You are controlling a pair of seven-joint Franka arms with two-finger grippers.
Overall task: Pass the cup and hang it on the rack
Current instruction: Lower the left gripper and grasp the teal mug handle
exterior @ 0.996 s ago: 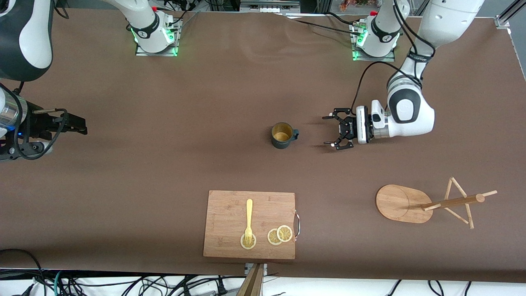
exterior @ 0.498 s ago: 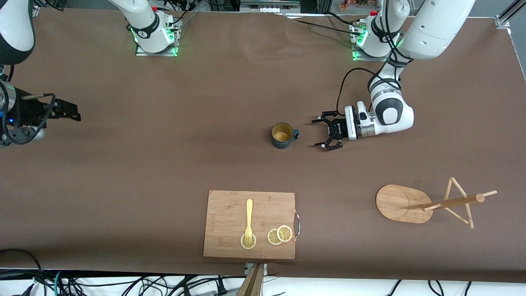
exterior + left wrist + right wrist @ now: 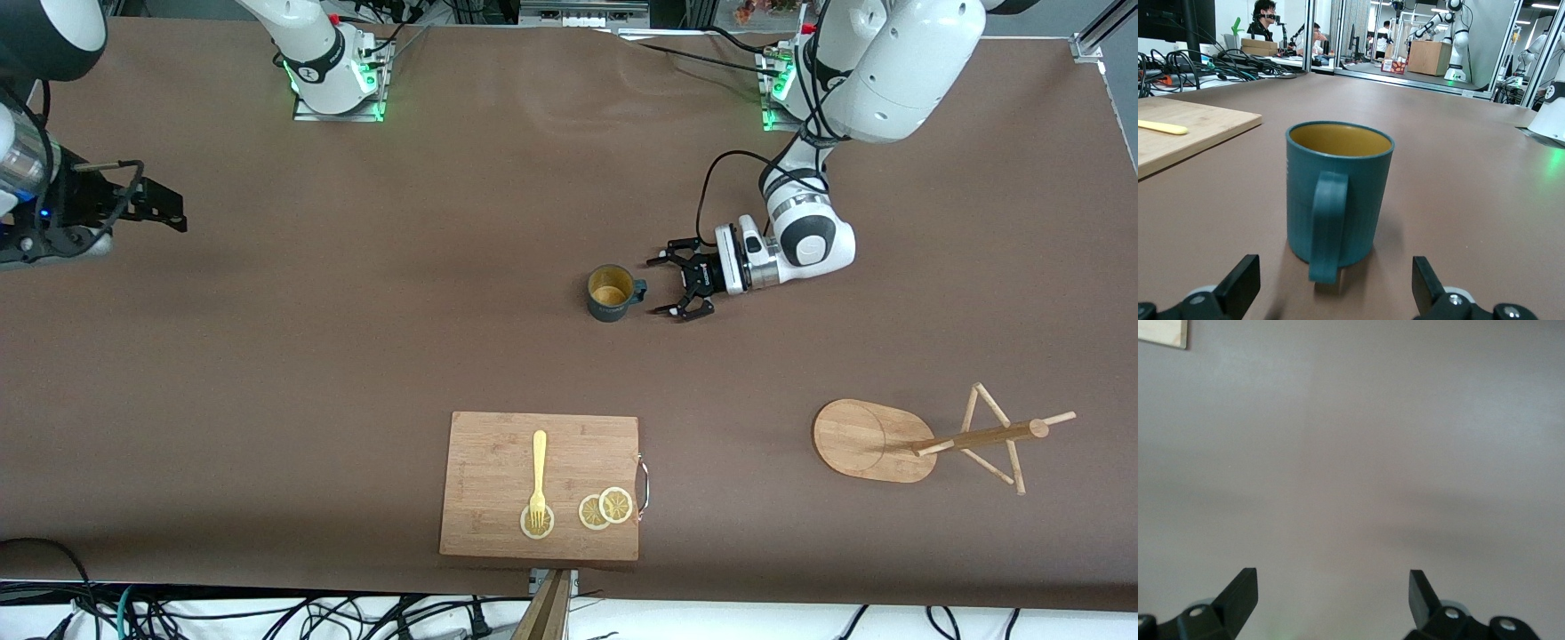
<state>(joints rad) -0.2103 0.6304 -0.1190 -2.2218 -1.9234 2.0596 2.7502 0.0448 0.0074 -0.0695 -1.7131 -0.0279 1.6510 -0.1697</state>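
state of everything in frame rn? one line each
cup: upright on table, not held, handle facing left tool
left tool: open, low beside cup handle
right tool: open, holding nothing, waiting at right arm's end
rack: no cup on it
fork: lying on cutting board, tines on lemon slice

A brown table is filling the room; people are sitting at desks, and cables are lying below.

The left end effector has closed in on the cup — fingers spread — now just beside its handle.
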